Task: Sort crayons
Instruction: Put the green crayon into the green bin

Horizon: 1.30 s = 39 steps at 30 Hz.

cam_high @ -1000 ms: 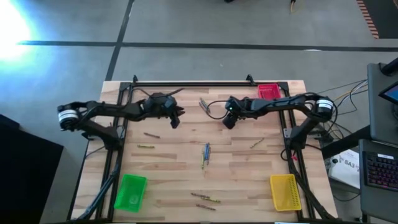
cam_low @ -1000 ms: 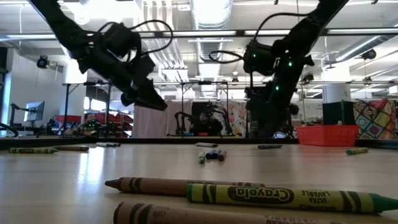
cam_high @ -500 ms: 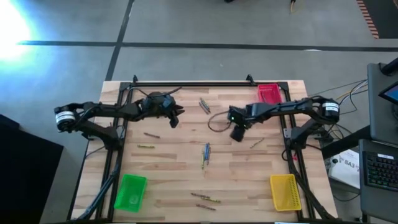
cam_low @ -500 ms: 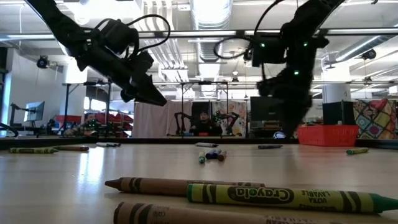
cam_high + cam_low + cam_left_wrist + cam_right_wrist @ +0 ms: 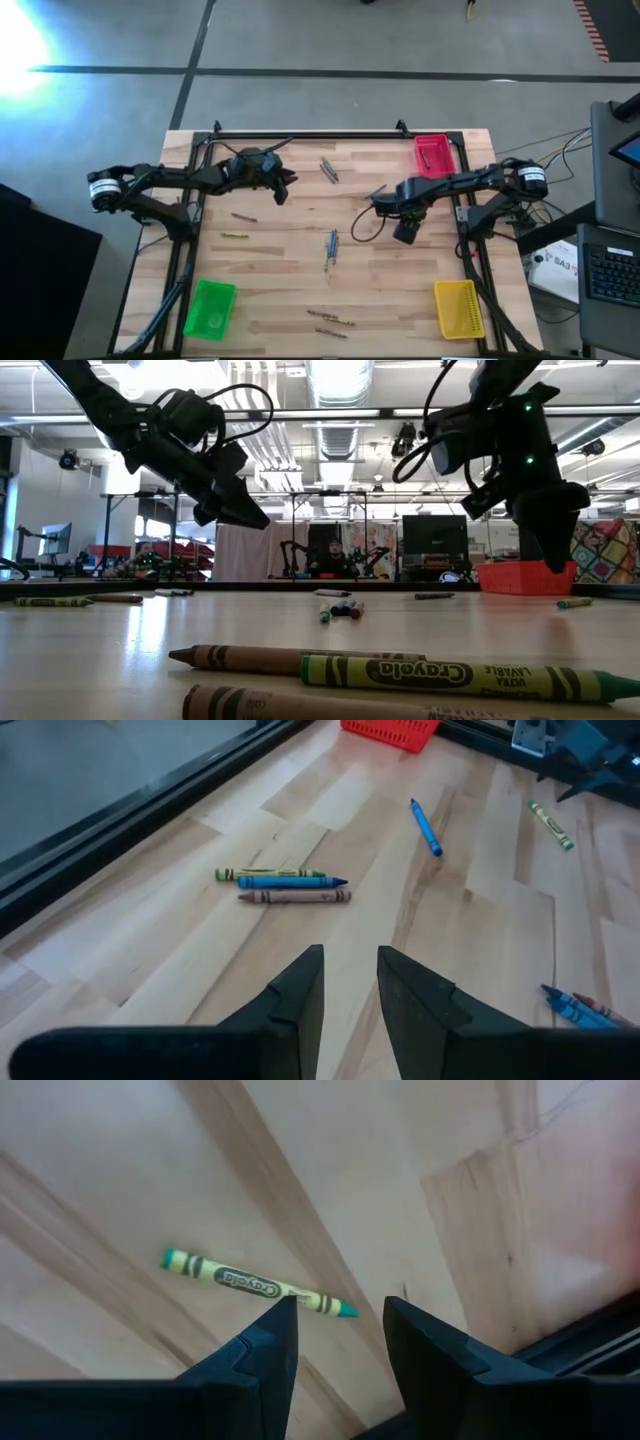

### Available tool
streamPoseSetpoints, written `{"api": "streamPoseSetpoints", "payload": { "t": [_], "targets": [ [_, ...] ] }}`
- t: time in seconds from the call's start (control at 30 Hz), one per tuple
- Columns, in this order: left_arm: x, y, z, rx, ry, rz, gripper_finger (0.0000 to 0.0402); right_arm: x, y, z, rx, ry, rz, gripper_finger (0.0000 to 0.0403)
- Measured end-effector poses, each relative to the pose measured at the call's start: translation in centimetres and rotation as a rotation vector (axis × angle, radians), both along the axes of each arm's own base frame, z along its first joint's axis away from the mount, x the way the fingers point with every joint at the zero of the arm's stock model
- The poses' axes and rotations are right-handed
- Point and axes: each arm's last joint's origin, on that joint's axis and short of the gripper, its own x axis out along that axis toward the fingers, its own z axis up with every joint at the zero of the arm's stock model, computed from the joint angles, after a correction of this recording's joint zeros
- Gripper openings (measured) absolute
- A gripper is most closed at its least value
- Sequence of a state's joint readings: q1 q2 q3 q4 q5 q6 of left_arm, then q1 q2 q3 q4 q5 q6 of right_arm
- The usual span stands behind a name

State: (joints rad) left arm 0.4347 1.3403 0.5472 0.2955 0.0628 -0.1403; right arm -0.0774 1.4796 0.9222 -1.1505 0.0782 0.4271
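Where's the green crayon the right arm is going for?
High view: the green crayon lies on the table's right side, just beneath the open right gripper, between the red tray and yellow tray.

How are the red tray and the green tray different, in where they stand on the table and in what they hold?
In the high view the red tray stands at the table's far right corner, while the green tray stands at the near left corner. The red tray shows a thin dark stick inside; the green tray shows only a faint mark that I cannot identify. The red tray sits square to the table edge; the green tray is slightly turned. Both are small rectangular plastic trays.
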Motion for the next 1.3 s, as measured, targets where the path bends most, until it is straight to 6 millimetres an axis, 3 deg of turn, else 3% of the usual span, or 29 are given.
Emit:
{"api": "streamPoseSetpoints", "payload": {
  "t": [0.3,0.6,0.97,1.3],
  "targets": [
    [0.0,0.0,0.0,0.019,0.012,-0.013,0.0079,-0.9,0.4,0.3,0.111,0.093,0.047,0.0141],
    [0.0,0.0,-0.1,0.013,0.011,-0.011,0.0079,-1.0,1.4,-0.1,0.152,0.128,0.232,0.0141],
    [0.0,0.0,-0.1,0.013,0.011,-0.011,0.0079,-0.3,3.4,-1.2,0.156,0.112,0.376,0.0141],
    [0.0,0.0,-0.1,0.018,0.012,-0.013,0.0079,0.3,3.5,-3.0,0.111,-0.026,0.441,0.0141]
  ]
}}
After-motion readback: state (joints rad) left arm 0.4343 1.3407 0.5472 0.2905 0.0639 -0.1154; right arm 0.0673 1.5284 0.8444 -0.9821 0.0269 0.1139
